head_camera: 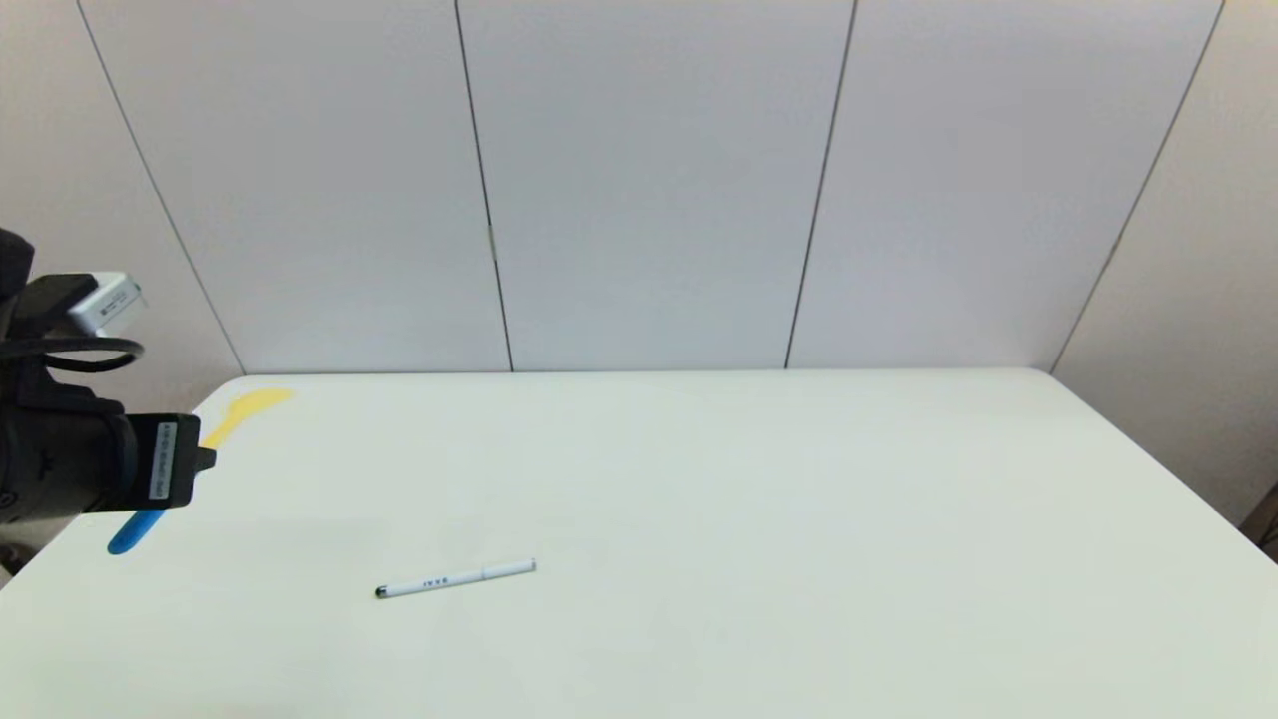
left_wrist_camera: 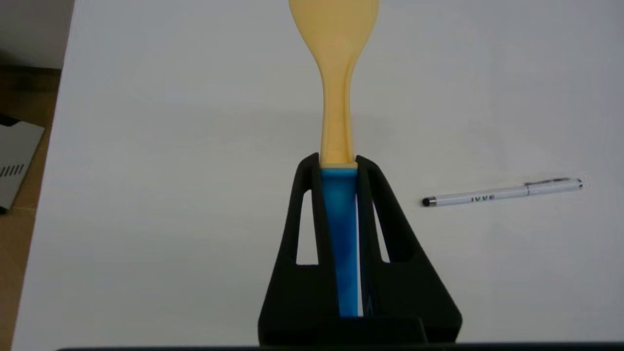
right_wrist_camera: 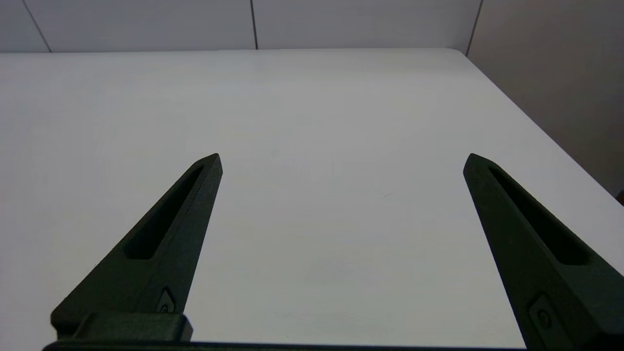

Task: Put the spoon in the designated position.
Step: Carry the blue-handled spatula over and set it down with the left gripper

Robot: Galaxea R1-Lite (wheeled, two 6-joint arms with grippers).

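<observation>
Big smooth white table [head_camera: 699, 499], matte, no marked spot visible anywhere (so placing still to do). Left gripper [left_wrist_camera: 339, 163] at the far left edge, clamped on the spoon [left_wrist_camera: 336, 97]: glossy plastic, flat yellow oval head, blue handle. Right gripper [right_wrist_camera: 341, 161] parked, spread wide. Slim white pen [head_camera: 454, 579] lying untouched.

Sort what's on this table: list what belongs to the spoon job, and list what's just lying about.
Part of the job:
- the spoon, yellow head, blue handle
- the left gripper, shut on the spoon's handle at the table's left side

Just lying about:
- the white pen, flat on the table, apart from the spoon
- the right gripper, open over bare table, holding nothing
</observation>
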